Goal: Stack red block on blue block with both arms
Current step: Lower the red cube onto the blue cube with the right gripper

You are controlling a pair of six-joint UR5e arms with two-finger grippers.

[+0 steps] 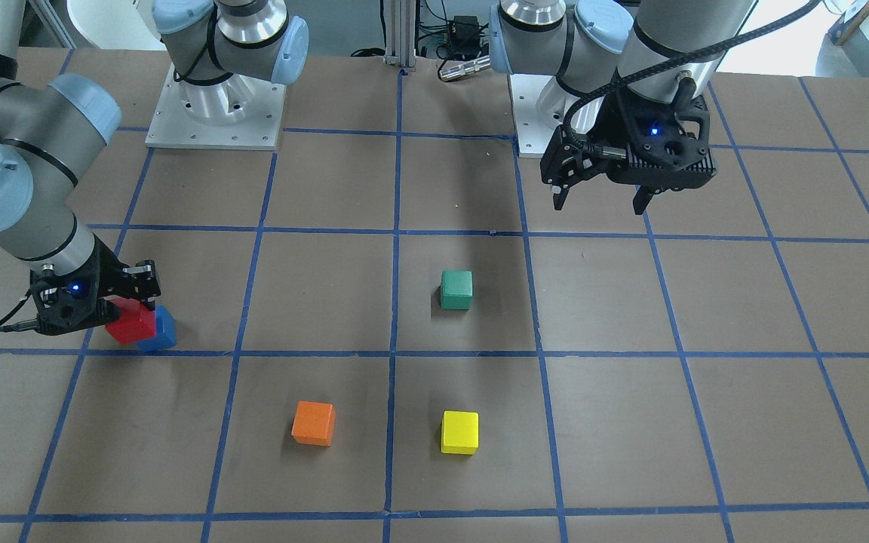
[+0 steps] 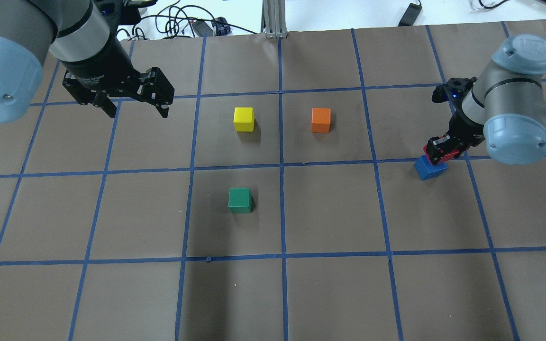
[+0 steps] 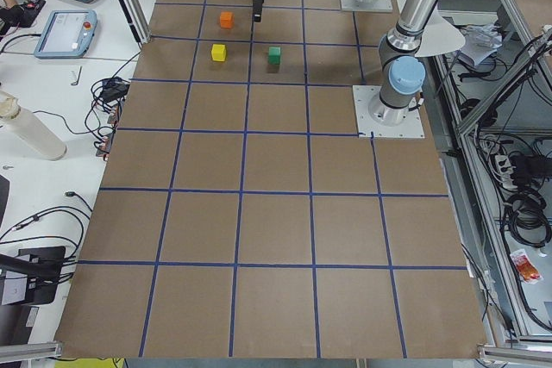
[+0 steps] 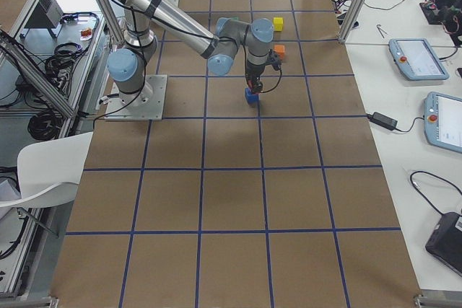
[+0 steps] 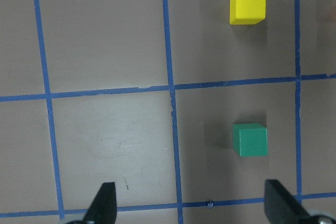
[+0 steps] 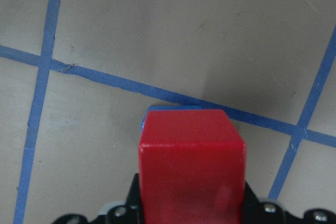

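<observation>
The red block (image 1: 131, 323) is held in my right gripper (image 1: 114, 305), which is shut on it. It sits directly over the blue block (image 1: 163, 333), on it or just above it; I cannot tell if they touch. In the overhead view the red block (image 2: 445, 155) shows between the fingers above the blue block (image 2: 428, 169). In the right wrist view the red block (image 6: 191, 156) hides nearly all of the blue block (image 6: 168, 109). My left gripper (image 2: 135, 111) is open and empty, raised above the table far from both blocks; it also shows in the front view (image 1: 600, 200).
A green cube (image 2: 240, 200), a yellow cube (image 2: 243, 119) and an orange cube (image 2: 320, 120) stand apart on the brown table with its blue tape grid. The left wrist view shows the green cube (image 5: 250, 140) and the yellow cube (image 5: 248, 6) below my left gripper.
</observation>
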